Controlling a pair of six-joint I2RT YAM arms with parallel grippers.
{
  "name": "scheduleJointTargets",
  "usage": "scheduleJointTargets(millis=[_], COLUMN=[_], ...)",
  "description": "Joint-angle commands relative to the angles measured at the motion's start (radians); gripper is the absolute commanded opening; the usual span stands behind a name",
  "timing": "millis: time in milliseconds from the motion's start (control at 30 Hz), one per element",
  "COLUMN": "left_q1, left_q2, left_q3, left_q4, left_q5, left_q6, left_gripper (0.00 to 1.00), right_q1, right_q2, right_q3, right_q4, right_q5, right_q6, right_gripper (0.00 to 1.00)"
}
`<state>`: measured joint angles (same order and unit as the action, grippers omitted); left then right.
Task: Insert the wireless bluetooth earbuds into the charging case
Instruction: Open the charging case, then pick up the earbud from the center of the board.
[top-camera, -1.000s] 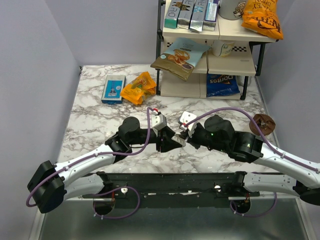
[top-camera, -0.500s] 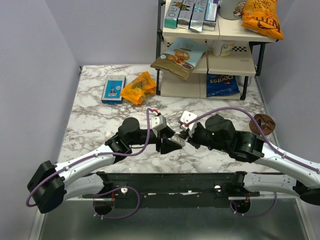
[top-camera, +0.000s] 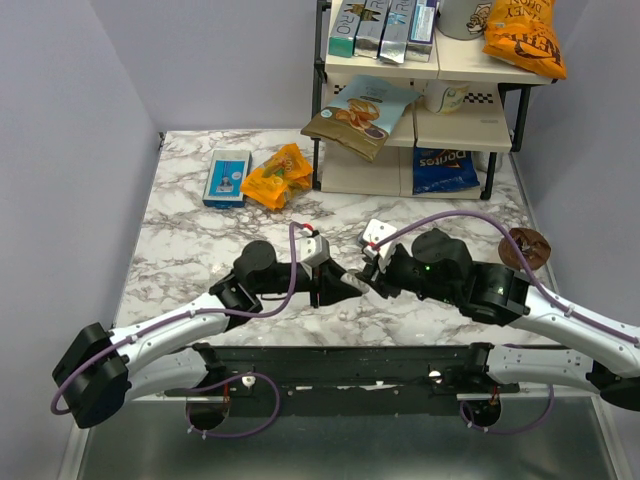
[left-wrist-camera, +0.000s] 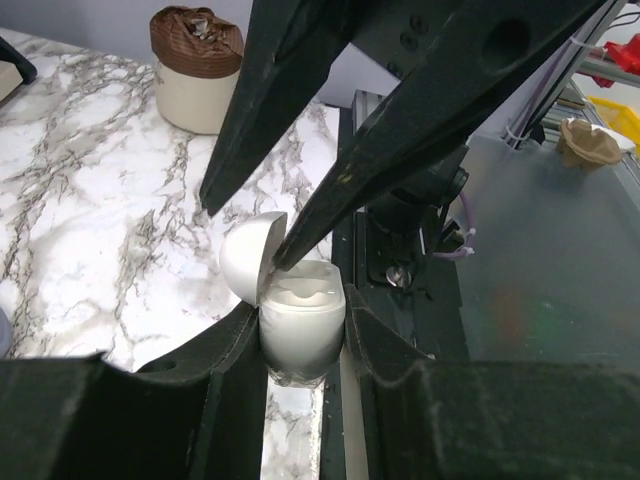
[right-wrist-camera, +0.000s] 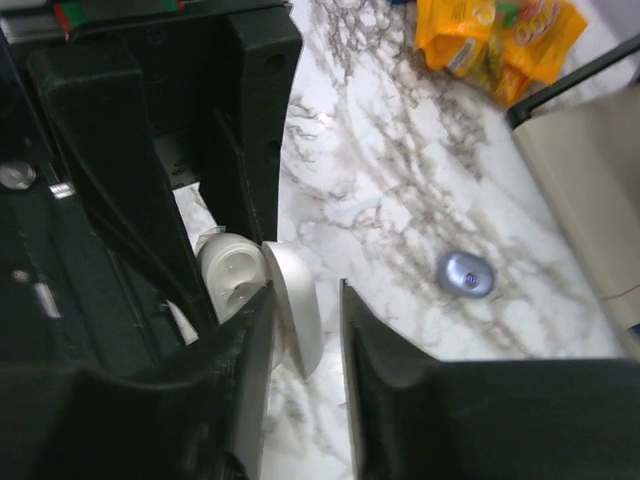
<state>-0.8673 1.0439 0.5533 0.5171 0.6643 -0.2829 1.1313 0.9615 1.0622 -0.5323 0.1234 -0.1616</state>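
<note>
Since a second ago the left arm has drawn a little back toward its base, and the two pincers have come almost together. The left gripper is pressed tight on the lower half of the charging case. This is a white egg-shaped shell, held upright over the near edge of the marble table, with its hinged lid open. The right gripper has its jaws spread, one finger on each side of the lid, and it pinches nothing.

I judge the case light, hard and smooth, so it may slip. It is better held by the body, because the hinge looks weak. One lilac oval object lies on the marble beyond the grippers; the earbuds I cannot find. An earbud is tiny and rounded and will probably roll, so it wants a fingertip pinch across its widest part.

The blue and white box and the orange snack bag lie close together at the back left. The shelf rack and the brown-topped pot stand to the right. Only the right fingers around the lid block the way.
</note>
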Motion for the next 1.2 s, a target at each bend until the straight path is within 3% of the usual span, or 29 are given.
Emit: scheduleJointTargets(millis=[0, 33, 133, 300, 367, 500, 667, 800, 1167], left_q1=[-0.004, -0.006, -0.006, -0.007, -0.01, -0.025, -0.048, -0.081, -0.128], left_q2=[-0.03, -0.033, -0.05, -0.111, -0.157, -0.272, -0.395, -0.418, -0.466], left_q3=[-0.039, -0.044, -0.064, -0.122, -0.168, -0.246, -0.325, -0.339, -0.357], left_q4=[0.061, 0.063, 0.067, 0.102, 0.129, 0.133, 0.127, 0.101, 0.05], left_q5=[-0.044, -0.051, -0.086, -0.187, -0.26, -0.432, -0.518, -0.595, -0.7], left_q6=[-0.024, -0.027, -0.038, -0.058, -0.065, -0.068, -0.041, -0.036, -0.022], left_gripper=[0.0, 0.0, 0.0, 0.0, 0.0, 0.0, 0.0, 0.0, 0.0], right_q1=[0.007, 0.007, 0.007, -0.03, -0.118, -0.281, -0.298, -0.298, -0.298], right_q2=[-0.024, -0.027, -0.046, -0.087, -0.095, -0.102, -0.037, 0.048, 0.341], right_q3=[0.042, 0.045, 0.054, 0.044, 0.021, -0.106, -0.309, -0.393, -0.37], right_q4=[0.011, 0.011, 0.009, 0.015, 0.003, 0.002, 0.087, 0.201, 0.258], right_q5=[0.07, 0.084, 0.136, 0.241, 0.233, 0.018, -0.105, -0.232, -0.177], right_q6=[0.054, 0.063, 0.096, 0.189, 0.238, 0.403, 0.514, 0.562, 0.58], right_gripper=[0.54, 0.63, 0.72, 0.75, 0.75, 0.7, 0.51, 0.48, 0.45])
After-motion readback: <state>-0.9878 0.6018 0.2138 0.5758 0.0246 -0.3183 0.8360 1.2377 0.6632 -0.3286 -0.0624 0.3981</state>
